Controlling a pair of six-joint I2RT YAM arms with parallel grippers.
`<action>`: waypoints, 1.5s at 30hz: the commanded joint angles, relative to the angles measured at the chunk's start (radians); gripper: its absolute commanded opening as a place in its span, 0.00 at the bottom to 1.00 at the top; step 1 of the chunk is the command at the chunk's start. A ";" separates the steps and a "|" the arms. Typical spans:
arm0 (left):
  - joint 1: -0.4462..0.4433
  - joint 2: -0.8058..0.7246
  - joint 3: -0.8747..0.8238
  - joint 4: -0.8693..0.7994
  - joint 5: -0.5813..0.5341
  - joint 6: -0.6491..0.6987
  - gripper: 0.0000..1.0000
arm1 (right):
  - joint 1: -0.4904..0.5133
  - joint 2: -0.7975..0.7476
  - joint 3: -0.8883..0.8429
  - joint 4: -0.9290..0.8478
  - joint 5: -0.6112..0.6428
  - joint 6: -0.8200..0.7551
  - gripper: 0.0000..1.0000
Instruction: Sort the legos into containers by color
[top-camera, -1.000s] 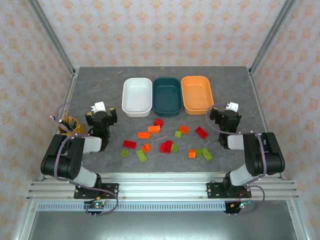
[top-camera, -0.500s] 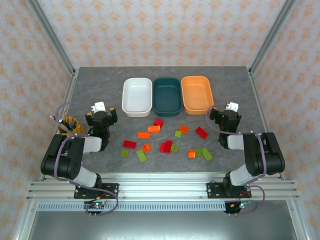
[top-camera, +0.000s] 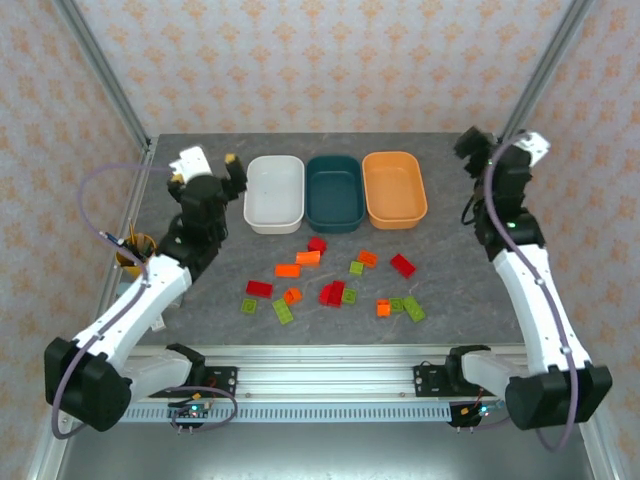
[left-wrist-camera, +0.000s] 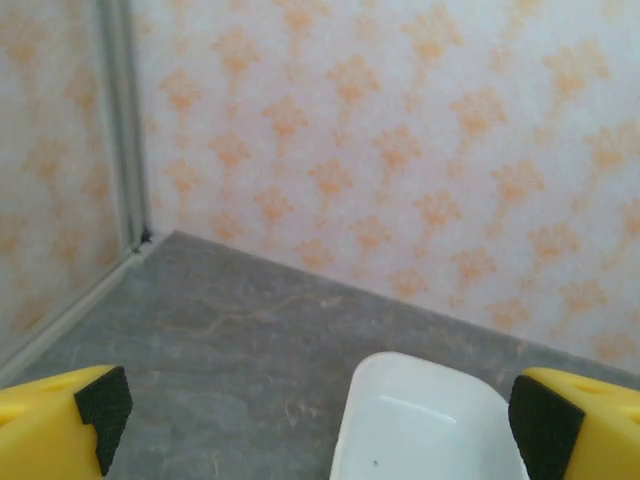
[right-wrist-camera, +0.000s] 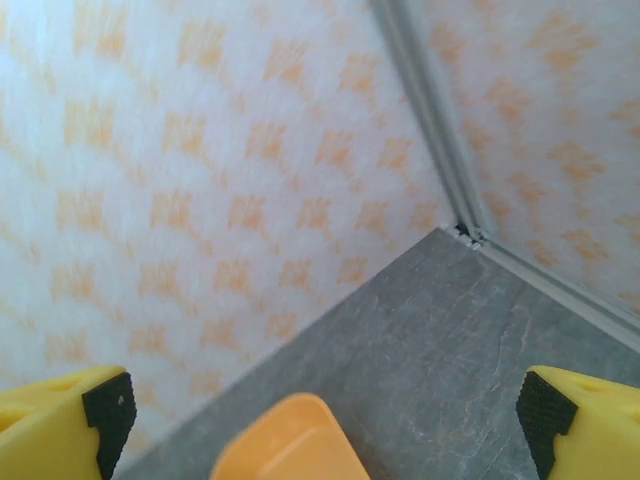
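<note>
Both arms are raised. The left claw (left-wrist-camera: 318, 405) is spread wide to the left of the white bin, and the right claw (right-wrist-camera: 322, 408) is spread wide to the right of the orange bin (top-camera: 394, 187). Neither holds anything.

All legos (top-camera: 332, 293) lie loose on the counter (top-camera: 450, 300), in front of the bins. No brick shows in any bin.

Risks:
- Several bricks touch or nearly touch, mid-cluster reds especially, so a wide claw may nudge a neighbour or pinch two.
- Red and orange bricks look alike, so a mis-sort is likely.
- The teal bin (top-camera: 334, 192) sits tight between the other two, and a release near a shared rim could land wrong.
- The left arm sweeps close to the pen cup (top-camera: 135, 250), which could tip.

The counter is grey and stone-patterned, matte and flat. Patterned orange-on-white walls (top-camera: 320, 60) enclose it, with metal frame posts (top-camera: 545, 70) at the corners.
</note>
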 joint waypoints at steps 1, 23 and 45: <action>0.053 0.075 0.197 -0.627 0.059 -0.452 1.00 | -0.017 0.062 0.035 -0.439 -0.038 0.129 0.93; -0.336 0.045 -0.033 -0.572 0.443 -0.380 1.00 | 0.420 0.528 -0.037 -0.720 -0.184 -0.263 0.78; -0.354 0.061 -0.014 -0.576 0.450 -0.388 1.00 | 0.302 0.779 0.043 -0.657 -0.246 -0.294 0.62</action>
